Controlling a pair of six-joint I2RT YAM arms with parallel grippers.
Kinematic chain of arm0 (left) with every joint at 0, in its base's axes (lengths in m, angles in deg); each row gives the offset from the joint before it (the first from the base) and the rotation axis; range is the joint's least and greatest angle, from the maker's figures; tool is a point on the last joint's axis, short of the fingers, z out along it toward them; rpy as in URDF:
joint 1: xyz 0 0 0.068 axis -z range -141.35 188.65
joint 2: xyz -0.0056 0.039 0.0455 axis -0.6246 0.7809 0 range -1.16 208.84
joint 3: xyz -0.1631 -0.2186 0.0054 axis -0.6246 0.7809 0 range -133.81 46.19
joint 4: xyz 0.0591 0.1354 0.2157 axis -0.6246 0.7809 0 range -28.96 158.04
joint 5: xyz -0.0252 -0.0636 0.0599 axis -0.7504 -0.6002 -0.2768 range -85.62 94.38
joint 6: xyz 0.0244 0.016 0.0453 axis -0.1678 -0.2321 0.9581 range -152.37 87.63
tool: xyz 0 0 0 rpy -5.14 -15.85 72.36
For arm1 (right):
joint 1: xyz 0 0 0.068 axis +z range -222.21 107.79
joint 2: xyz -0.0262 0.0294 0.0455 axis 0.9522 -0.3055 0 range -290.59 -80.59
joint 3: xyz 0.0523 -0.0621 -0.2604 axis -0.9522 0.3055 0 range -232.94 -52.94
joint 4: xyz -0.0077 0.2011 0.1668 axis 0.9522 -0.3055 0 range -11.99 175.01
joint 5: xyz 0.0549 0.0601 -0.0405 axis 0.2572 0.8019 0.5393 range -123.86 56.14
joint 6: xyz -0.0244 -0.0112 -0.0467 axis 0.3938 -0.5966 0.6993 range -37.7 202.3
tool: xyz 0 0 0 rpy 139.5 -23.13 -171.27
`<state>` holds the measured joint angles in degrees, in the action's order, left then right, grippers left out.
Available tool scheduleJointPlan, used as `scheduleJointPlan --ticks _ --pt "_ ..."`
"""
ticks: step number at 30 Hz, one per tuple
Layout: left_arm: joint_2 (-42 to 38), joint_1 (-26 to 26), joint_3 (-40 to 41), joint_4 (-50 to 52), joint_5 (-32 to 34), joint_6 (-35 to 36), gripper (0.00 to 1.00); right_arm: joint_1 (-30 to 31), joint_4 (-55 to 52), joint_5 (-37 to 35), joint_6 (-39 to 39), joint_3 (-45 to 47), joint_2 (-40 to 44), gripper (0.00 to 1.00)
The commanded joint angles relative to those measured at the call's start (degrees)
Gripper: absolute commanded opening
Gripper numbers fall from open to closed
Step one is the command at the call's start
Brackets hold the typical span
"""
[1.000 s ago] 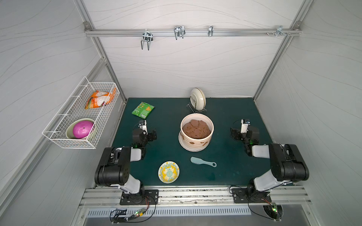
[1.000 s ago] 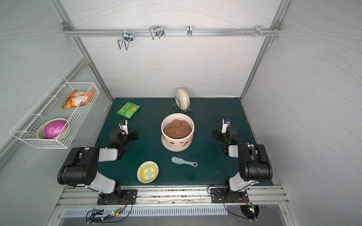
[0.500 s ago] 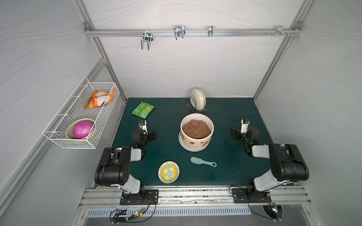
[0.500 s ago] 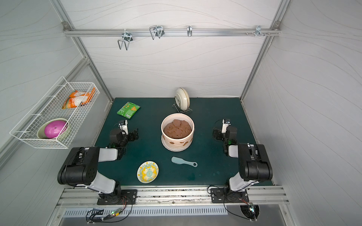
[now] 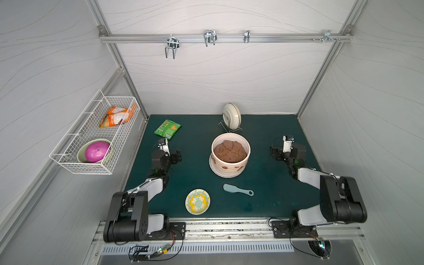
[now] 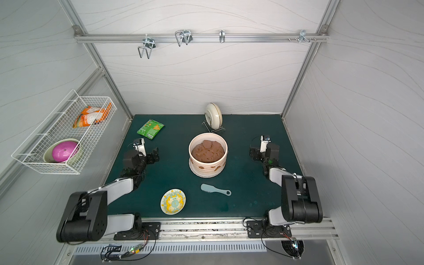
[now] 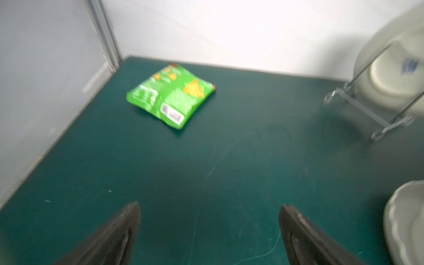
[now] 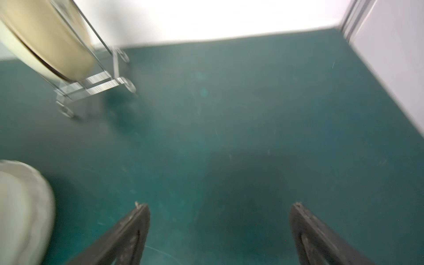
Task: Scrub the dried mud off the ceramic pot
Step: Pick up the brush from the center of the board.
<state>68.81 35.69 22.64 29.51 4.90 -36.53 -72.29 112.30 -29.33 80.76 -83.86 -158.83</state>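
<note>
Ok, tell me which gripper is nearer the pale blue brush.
Right. The right gripper is open, toward the back wall from the brush and a little to its right. The left gripper, also open, is equally far back but much farther off to the brush's left.

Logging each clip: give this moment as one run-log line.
left end effector: open, empty | right end effector: open, empty | brush: on mat, untouched | ceramic pot: dried mud on outer wall
</note>
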Motion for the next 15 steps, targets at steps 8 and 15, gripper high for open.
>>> scheduleJointPlan --ticks 8,15 --pt "-16.76 8.17 -17.86 39.12 1.18 -23.16 1.00 2.47 -21.99 21.65 -1.59 -5.87 24.35 0.99" --pt "-20.94 13.19 -24.66 56.33 -9.96 -24.35 1.00 16.72 -41.08 19.15 7.94 -13.17 30.53 0.99"
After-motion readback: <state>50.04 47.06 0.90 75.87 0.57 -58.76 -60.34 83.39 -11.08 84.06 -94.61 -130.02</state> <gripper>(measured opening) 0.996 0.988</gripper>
